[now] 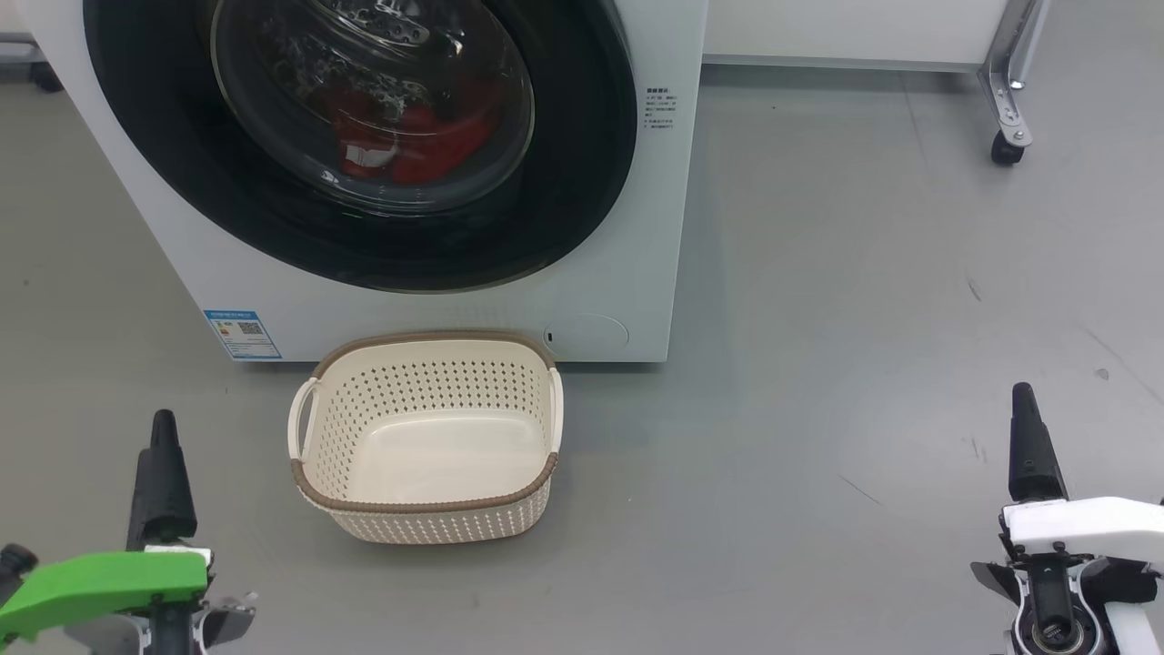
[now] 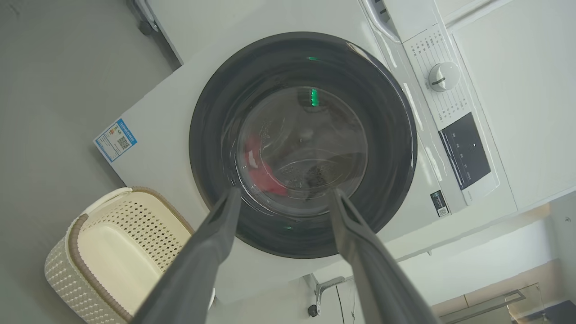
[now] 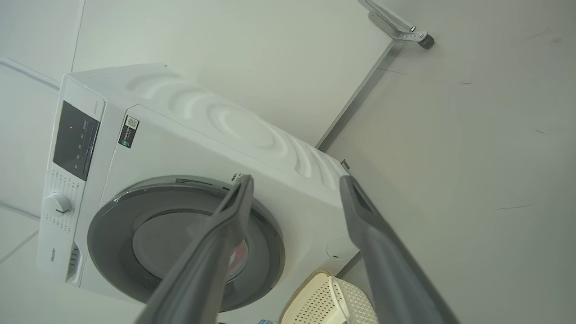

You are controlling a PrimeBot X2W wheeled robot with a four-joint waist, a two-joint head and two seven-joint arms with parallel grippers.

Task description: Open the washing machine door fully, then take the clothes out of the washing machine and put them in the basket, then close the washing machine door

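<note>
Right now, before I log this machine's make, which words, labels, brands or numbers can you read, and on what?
"Hisense": on the washing machine's front, near the dial.
Blue sticker, low on the front: QR code and print, too small to read.
Black label by the control panel: too small.
Print beside the door: too small.
Dial markings, panel symbols: blurred.

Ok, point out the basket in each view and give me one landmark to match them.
Head view: basket low, left of centre, just below the washing machine door.
Left wrist view: basket in the bottom left corner.
Right wrist view: basket at the bottom edge, right of centre, partly cut off.
Shared landmark: the washing machine door, shut, its wide black rim close by the basket in all three views.
</note>
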